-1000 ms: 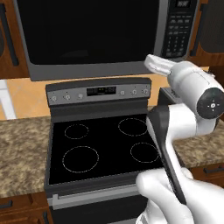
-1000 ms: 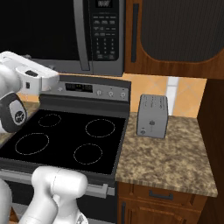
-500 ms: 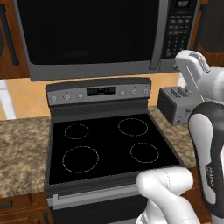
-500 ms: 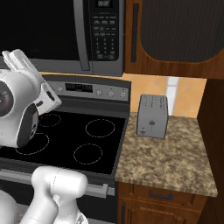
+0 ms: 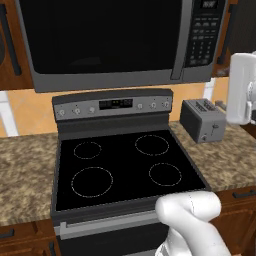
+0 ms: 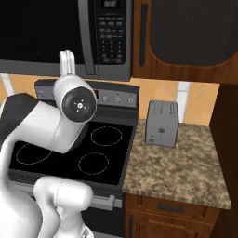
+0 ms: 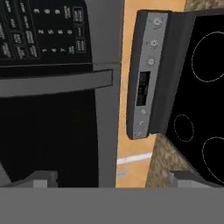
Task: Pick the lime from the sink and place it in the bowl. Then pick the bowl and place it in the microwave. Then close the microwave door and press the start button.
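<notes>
- Since a second earlier the arm (image 6: 56, 125) had swung out of the middle of the left base view to its right edge, uncovering the toaster (image 5: 204, 119); the base views themselves had not shifted.
- Nearest in the hand view, the gripper (image 7: 113, 179) showed two grey fingertips (image 7: 41, 180) low in the frame, spread wide with nothing between them.
- That view was rolled sideways, so the stove's control panel (image 7: 144, 74) ran top to bottom at centre and the cooktop (image 7: 201, 87) was cut off at the right edge.
- In the right base view, the arm's white elbow hid the back left burner and part of the control panel.
- Farther back, the microwave (image 5: 115, 40) filled the top of the left base view, its upper part cut off by the frame.
- The microwave door (image 5: 100, 37) looked flush with the front; its window was black, so the inside could not be made out.
- The keypad (image 6: 111, 32) stood upper centre in the right base view, its labels too small to read.
</notes>
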### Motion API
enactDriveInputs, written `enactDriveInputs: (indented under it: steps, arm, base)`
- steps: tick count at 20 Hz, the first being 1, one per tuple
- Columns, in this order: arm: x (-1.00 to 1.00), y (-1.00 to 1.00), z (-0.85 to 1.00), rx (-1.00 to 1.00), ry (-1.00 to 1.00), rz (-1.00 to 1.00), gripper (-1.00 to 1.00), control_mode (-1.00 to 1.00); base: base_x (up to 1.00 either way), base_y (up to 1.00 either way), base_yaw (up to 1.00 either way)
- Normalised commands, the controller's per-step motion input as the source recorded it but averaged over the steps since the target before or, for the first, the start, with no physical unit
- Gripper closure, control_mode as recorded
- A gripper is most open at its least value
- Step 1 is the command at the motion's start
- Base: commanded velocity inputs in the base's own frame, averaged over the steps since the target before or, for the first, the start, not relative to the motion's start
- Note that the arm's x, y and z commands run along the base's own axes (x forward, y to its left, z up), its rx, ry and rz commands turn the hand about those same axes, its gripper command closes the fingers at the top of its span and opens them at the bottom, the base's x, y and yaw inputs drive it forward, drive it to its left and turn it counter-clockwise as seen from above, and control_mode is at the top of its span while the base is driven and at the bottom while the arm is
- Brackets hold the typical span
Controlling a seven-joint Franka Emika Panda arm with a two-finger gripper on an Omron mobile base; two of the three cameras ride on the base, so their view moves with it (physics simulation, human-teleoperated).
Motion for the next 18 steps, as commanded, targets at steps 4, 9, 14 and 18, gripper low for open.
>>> enactDriveInputs:
  steps: [4,9,14,18]
  arm:
    - [0.69,-0.19,-0.02,0.31,0.20,0.07,-1.00,-1.00]
    - [0.61,-0.11,-0.25,0.19,0.08,0.04,-1.00,-1.00]
    - [0.67,-0.03,-0.16,0.13,0.07,0.00,-1.00,-1.00]
    - [0.58,0.00,-0.11,0.06,0.03,0.00,-1.00,-1.00]
  base:
    - [0.00,0.00,0.00]
    - [0.00,0.00,0.00]
    - [0.00,0.00,0.00]
    - [0.00,0.00,0.00]
